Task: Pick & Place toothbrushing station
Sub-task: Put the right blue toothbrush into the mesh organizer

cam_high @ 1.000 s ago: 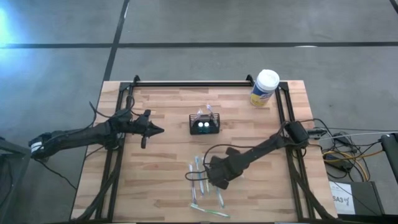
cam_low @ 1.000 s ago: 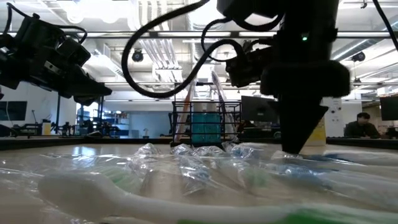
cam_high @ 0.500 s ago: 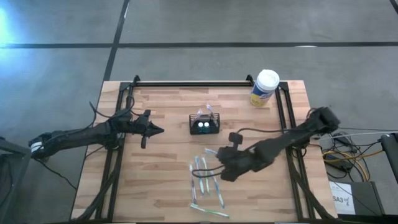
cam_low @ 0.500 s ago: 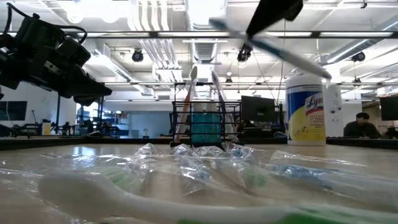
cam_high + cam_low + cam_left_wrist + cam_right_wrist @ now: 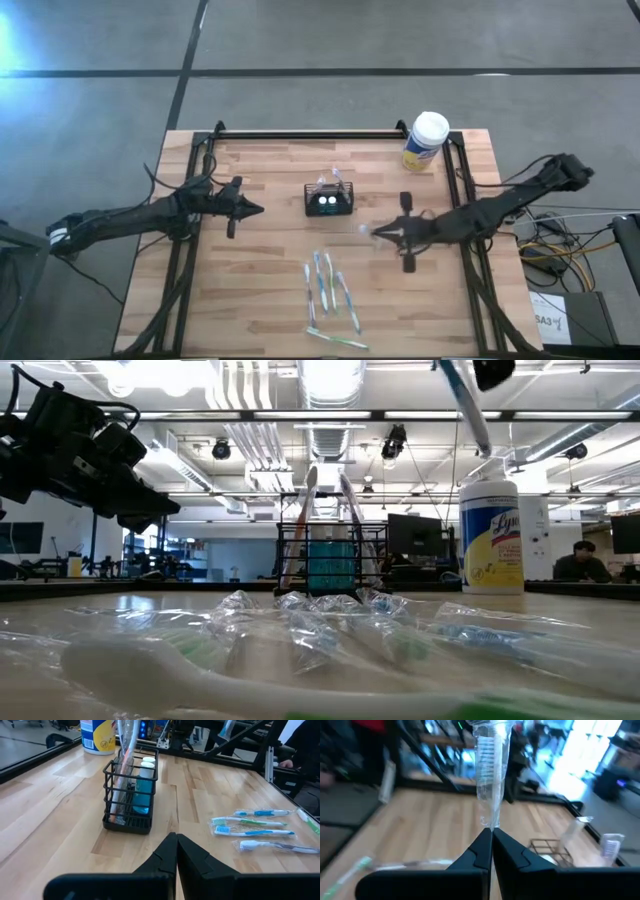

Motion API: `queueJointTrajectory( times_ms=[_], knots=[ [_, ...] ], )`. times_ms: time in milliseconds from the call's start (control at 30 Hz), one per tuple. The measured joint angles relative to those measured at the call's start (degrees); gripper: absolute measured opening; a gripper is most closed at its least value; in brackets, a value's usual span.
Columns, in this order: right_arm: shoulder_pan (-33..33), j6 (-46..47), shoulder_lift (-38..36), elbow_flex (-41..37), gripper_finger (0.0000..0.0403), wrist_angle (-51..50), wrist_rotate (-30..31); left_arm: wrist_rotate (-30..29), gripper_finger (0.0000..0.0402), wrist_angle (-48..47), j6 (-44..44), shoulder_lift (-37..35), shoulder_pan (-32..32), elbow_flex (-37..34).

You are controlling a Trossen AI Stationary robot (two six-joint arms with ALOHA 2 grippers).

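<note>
The toothbrushing station, a small black wire caddy [image 5: 329, 201] [image 5: 129, 795], stands on its base mid-table with a blue tube and wrapped brushes upright in it. My right gripper [image 5: 380, 233] [image 5: 490, 831] hovers to the caddy's right, shut on a clear-wrapped toothbrush [image 5: 491, 765] [image 5: 468, 405]. Several wrapped toothbrushes [image 5: 326, 287] [image 5: 257, 827] lie flat near the front edge. My left gripper [image 5: 258, 210] [image 5: 176, 836] waits shut, left of the caddy and above the table. My right gripper pinches the wrapped toothbrush at the wrapper's narrow part [image 5: 489, 822] between its two fingertips. The fingers come about level from the table's right side. The brush stands steeply tilted above the fingers, lifted clear of the table.
A yellow canister with a white lid [image 5: 425, 141] [image 5: 492, 535] stands at the far right corner. Black frame rails [image 5: 310, 133] run along the far, left and right edges. Bare wood lies between the caddy and the loose brushes.
My right gripper has risen from the pile of loose brushes and drawn back toward the table's right and far side. It has tipped from pointing down to about level. It carries one wrapped toothbrush, now lifted clear and swung nearly upright.
</note>
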Motion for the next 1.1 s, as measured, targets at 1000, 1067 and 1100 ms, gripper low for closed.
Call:
queueJointTrajectory(
  times_ms=[1000,1067,1100],
  knots=[
    [-5.25,-3.7,-24.32,-35.46,0.0008,33.7,-6.64,-0.42,0.001,-0.13,1.15,0.0,0.0,-0.02],
    [-5.25,-3.7,-24.34,-36.16,0.0008,34.37,-6.62,-0.39,0.001,-0.14,1.13,0.0,0.0,-0.02],
    [-5.25,-3.65,-24.31,-36.19,0.0008,34.28,-6.62,-0.39,0.001,-0.15,1.13,-0.01,0.0,-0.02]
  ],
)
